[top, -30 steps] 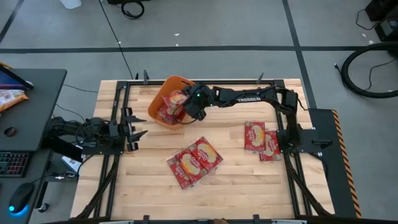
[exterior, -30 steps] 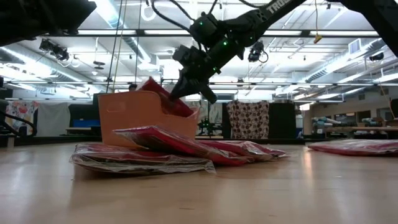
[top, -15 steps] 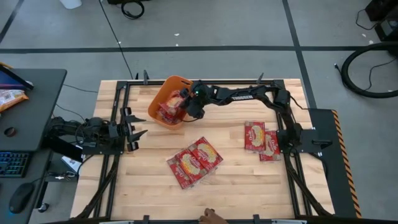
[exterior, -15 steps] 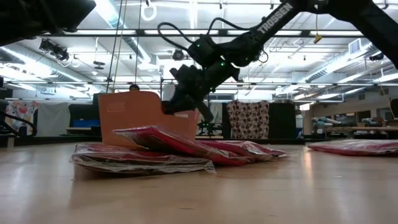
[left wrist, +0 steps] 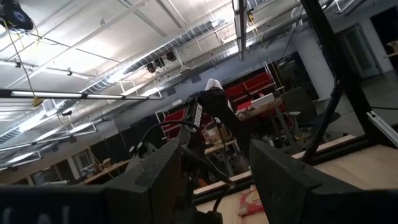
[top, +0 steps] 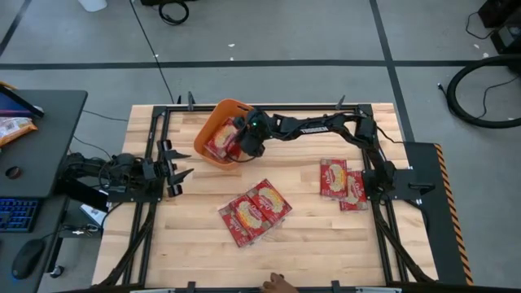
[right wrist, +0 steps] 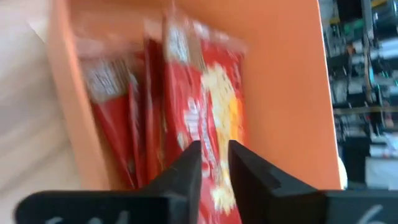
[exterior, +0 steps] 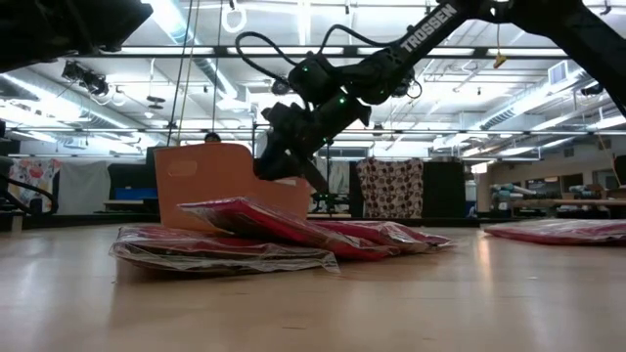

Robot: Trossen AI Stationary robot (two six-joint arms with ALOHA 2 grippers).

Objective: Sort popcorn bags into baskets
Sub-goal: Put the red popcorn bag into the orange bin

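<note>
— What do we have over the tub [top: 218, 107]?

— The right gripper [top: 242, 138], reaching across from the middle of the table's right edge. It hangs at the tub's open mouth, on the side nearer the middle of the table. From table height we see it [exterior: 279, 166] dipping just behind the orange wall [exterior: 201, 181].

— And its fingers?

— From its own wrist we see the two dark, blunt fingers [right wrist: 186, 165] parted by a narrow slit. They are let go: nothing sits between them. Through the slit shows the glossy red face of a bag [right wrist: 211, 106] lying beyond.

— So where are the bags in the tub [top: 216, 143]?

— Inside it, several flat red packets leaning on edge against one another, each with a yellow-cream picture in the middle. The tub's wall [right wrist: 286, 93] is smooth, matte orange plastic and slopes outward; its outline is a rounded rectangle.

— And the rest?

— A loose stack [top: 255, 210] lies flat near the middle of the pale planked wood, the packets overlapping at angles; their crinkled film catches the light [exterior: 245, 235]. Two more [top: 342, 183] lie side by side, touching, near the right arm's base.

— The other arm?

— The left gripper [top: 177, 163] waits at the table's left edge, its fingers spread wide and empty.
</note>
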